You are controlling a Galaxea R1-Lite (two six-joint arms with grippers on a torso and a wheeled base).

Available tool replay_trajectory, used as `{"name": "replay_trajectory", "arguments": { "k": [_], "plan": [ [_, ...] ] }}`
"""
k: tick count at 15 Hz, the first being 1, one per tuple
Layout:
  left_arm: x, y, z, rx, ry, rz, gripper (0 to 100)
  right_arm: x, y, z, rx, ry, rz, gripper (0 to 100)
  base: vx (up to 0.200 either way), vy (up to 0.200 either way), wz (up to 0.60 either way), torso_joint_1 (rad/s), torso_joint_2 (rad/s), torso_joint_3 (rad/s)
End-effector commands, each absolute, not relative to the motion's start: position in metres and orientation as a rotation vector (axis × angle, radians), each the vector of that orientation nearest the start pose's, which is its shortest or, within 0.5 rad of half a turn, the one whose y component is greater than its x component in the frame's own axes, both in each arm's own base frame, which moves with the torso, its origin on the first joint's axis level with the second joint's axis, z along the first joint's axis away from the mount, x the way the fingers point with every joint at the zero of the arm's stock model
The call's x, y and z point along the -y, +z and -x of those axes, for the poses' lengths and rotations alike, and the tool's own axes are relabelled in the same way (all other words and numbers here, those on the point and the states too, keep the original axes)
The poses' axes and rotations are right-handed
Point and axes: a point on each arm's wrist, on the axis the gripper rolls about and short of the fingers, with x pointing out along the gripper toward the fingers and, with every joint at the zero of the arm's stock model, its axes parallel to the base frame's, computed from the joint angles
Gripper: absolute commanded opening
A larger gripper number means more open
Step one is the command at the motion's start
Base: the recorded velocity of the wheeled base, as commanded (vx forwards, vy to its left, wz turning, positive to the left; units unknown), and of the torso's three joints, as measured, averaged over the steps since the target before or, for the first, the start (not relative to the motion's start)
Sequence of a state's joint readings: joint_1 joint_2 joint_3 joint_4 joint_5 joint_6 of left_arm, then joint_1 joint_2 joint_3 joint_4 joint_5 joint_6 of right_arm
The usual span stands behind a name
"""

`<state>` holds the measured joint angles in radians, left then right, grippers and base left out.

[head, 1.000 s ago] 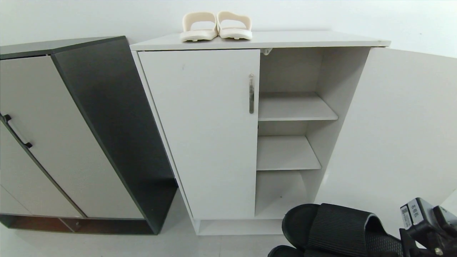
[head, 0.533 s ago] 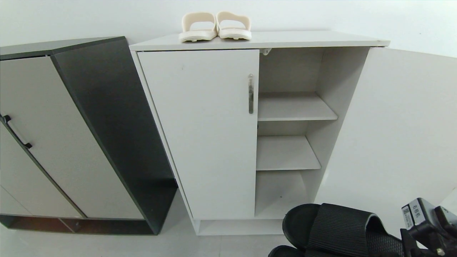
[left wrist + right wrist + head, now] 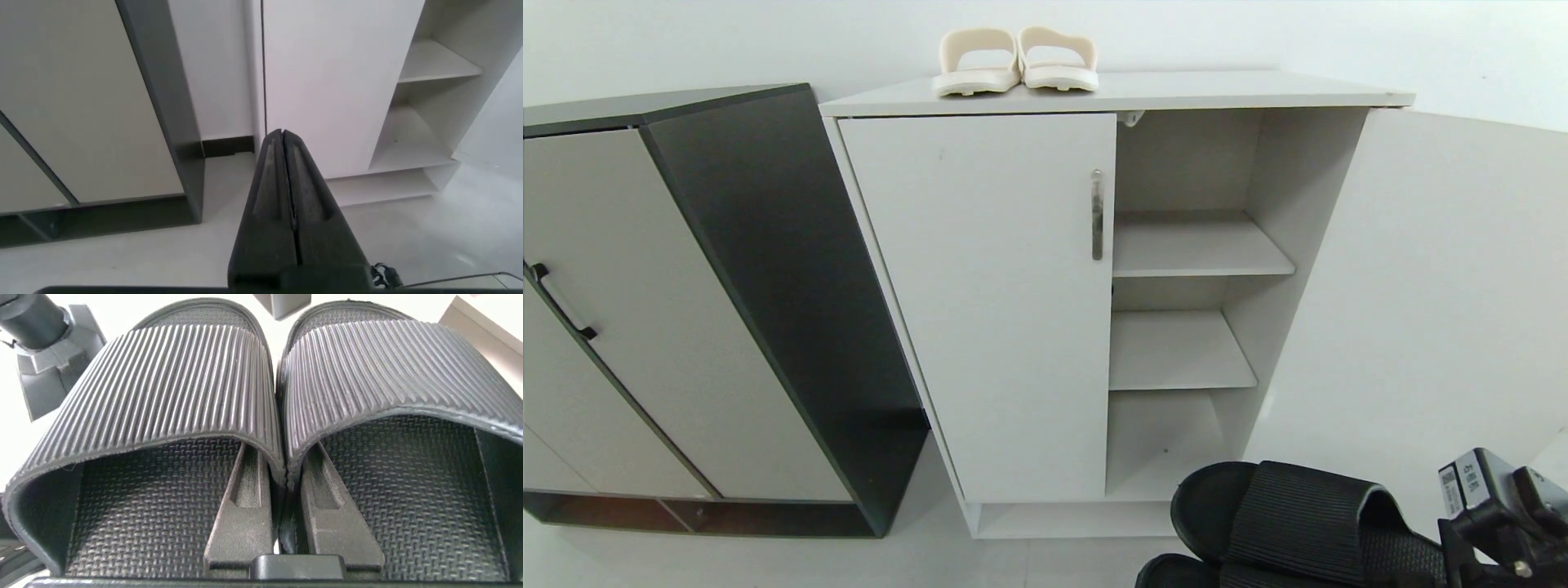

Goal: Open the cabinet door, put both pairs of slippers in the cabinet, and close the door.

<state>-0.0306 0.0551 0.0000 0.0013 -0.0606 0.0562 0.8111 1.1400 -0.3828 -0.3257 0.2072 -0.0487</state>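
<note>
Pinching the black slippers [image 3: 1290,514] by their two adjoining inner walls, the right tool [image 3: 282,457] is carrying the pair low and near, at the right, in front of the white cabinet [image 3: 1217,86] and apart from it. One finger is sitting inside each slipper, and the walls are being pressed together between them. The left tool [image 3: 282,188] is hanging with its fingers pressed together on nothing, pointing nearly level toward the cabinet's lower left side. The cabinet's right half is standing open, with the upper shelf [image 3: 1192,245] and the middle shelf [image 3: 1176,351] both bare. The broad pale panel [image 3: 1437,286] to the right of it is looking like the swung-back door, so the opening step appears done. The left door [image 3: 980,310], with its metal handle [image 3: 1097,214], is staying shut against the frame. The cream slippers [image 3: 1017,59] are sitting side by side on the cabinet top, far and left of centre, untouched by either tool. Judging from this, the task is sitting at an early-to-middle stage: the black pair is in hand but not yet on a shelf, the cream pair is waiting to be fetched and stowed, and the door is waiting to be closed last.
</note>
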Motion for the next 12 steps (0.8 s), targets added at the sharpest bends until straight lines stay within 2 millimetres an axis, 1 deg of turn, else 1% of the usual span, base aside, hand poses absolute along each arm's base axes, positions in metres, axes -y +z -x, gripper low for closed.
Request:
{"name": "replay_trajectory", "arguments": {
  "k": [1,2,5,7,8,9,10,11,12],
  "plan": [
    [0.001,0.076,0.020,-0.032,-0.079,-0.056,0,-0.111,0.164,-0.099,-0.414,1.013,0.181,0,0.000,0.000,0.00,0.000,0.00,0.000],
    [0.001,0.075,0.023,0.002,-0.067,-0.058,0,-0.112,0.163,-0.100,-0.417,1.006,0.182,0,0.000,0.000,0.00,0.000,0.00,0.000],
    [0.001,0.075,0.023,-0.002,-0.060,-0.024,0,-0.113,0.165,-0.103,-0.407,0.937,0.196,0,0.000,0.000,0.00,0.000,0.00,0.000],
    [0.001,0.075,0.023,-0.002,-0.060,-0.024,0,-0.115,0.169,-0.104,-0.407,0.930,0.169,0,0.000,0.000,0.00,0.000,0.00,0.000],
    [0.001,0.075,0.023,-0.002,-0.060,-0.024,0,-0.121,0.173,-0.105,-0.429,0.933,0.114,0,0.000,0.000,0.00,0.000,0.00,0.000],
    [0.001,0.075,0.023,-0.002,-0.060,-0.024,0,-0.126,0.172,-0.105,-0.456,0.903,0.080,0,0.000,0.000,0.00,0.000,0.00,0.000],
    [0.001,0.075,0.023,-0.002,-0.060,-0.024,0,-0.133,0.171,-0.109,-0.479,0.828,0.056,0,0.000,0.000,0.00,0.000,0.00,0.000],
    [0.001,0.075,0.023,-0.002,-0.060,-0.024,0,-0.144,0.174,-0.116,-0.485,0.758,0.024,0,0.000,0.000,0.00,0.000,0.00,0.000],
    [0.001,0.075,0.023,-0.002,-0.060,-0.024,0,-0.152,0.177,-0.121,-0.493,0.727,-0.006,0,0.000,0.000,0.00,0.000,0.00,0.000]
  ]
}}
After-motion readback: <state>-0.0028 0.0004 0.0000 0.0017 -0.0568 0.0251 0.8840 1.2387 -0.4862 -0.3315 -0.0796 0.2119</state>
